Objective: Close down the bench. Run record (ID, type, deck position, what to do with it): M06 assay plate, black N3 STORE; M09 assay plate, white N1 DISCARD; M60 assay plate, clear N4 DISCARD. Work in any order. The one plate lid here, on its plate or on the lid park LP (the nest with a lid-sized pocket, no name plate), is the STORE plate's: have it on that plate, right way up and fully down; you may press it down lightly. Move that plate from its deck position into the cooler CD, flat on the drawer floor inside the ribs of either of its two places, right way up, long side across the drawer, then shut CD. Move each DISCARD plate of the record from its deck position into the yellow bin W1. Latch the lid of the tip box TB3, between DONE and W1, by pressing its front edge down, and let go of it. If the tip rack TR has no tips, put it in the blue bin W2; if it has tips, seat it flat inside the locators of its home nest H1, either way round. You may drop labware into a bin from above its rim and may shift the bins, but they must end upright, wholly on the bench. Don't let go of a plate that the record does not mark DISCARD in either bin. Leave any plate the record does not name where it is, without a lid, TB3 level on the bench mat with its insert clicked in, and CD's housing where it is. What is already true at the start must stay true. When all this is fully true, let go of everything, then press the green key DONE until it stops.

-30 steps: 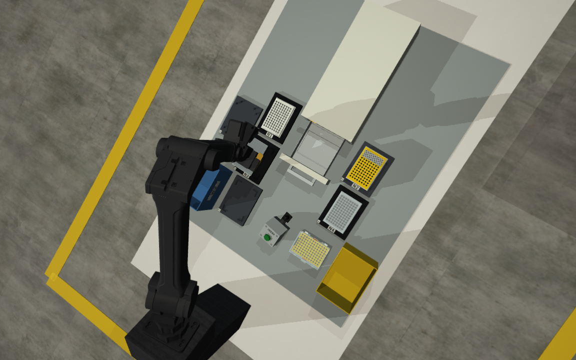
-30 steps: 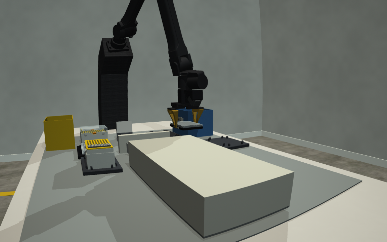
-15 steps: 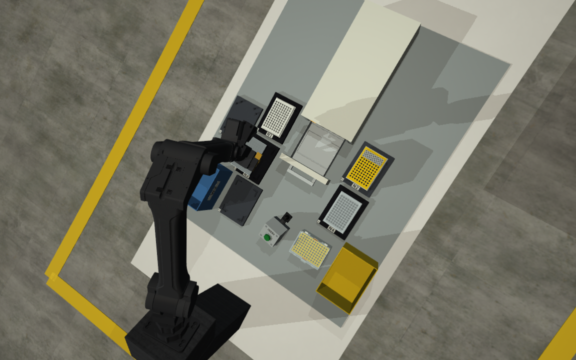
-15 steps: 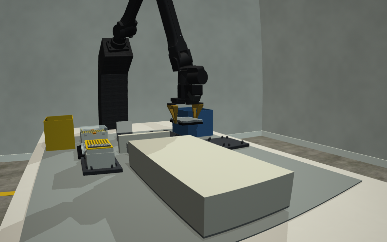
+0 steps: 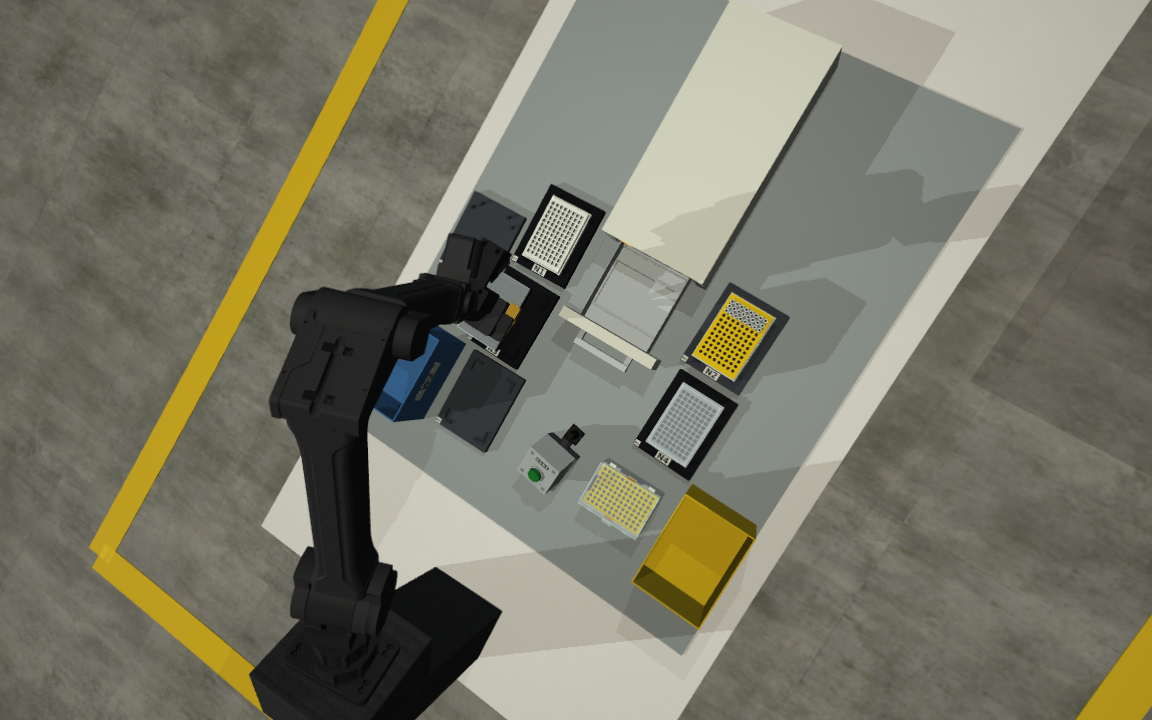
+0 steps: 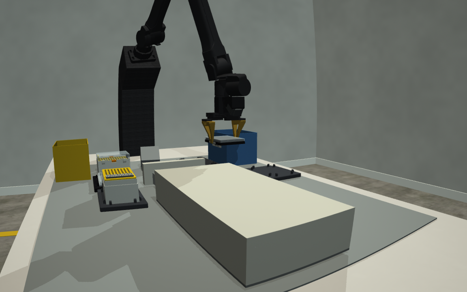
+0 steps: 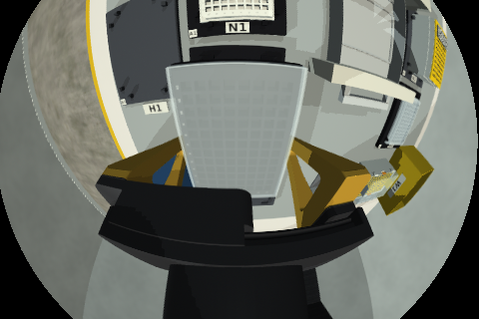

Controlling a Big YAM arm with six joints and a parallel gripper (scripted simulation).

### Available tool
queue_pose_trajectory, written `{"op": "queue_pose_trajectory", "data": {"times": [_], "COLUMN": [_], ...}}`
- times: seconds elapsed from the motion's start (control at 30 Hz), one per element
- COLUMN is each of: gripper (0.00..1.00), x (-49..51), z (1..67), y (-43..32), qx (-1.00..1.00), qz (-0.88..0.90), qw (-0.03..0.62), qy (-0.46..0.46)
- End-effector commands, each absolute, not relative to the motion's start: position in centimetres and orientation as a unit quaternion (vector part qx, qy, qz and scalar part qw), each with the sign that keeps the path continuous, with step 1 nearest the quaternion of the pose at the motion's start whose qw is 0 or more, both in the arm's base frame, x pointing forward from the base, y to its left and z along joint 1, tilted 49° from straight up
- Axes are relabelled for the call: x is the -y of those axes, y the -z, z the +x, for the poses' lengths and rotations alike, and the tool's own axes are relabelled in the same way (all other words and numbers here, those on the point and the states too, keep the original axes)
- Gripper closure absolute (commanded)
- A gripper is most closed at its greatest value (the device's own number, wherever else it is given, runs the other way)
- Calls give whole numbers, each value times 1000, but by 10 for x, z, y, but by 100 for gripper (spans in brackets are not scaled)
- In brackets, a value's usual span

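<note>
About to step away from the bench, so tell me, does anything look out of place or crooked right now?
Nothing looks askew. The gripper holds the lidded black plate level in the air above its nest, and the cooler drawer stands open.

A matte black arm (image 5: 329, 420) with rounded, blocky links is standing on a tall black pedestal (image 6: 136, 105). Bolt heads are ringing the flange above that pedestal. Its gripper (image 6: 224, 133) is wearing ochre-yellow, wedge-shaped fingers.

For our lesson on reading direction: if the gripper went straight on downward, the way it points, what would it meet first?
Probably the black nest just below. The gripper is shut on a lidded plate, whose underside would touch first. Exact alignment is unclear.
</note>
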State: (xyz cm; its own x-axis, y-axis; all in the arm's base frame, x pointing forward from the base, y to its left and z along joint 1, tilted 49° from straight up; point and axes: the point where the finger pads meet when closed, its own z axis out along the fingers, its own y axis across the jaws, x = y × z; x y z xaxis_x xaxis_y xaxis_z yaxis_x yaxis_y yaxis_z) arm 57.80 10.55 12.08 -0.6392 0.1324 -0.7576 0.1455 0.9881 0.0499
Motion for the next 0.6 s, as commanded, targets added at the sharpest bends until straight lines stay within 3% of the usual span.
{"op": "queue_pose_trajectory", "data": {"times": [0.0, 0.57], "gripper": [100, 100], "x": [-114, -116], "z": [569, 554], "y": [-125, -139], "qx": [-907, -907], "qz": [76, 76], "qw": [414, 415], "qy": [4, 4]}}
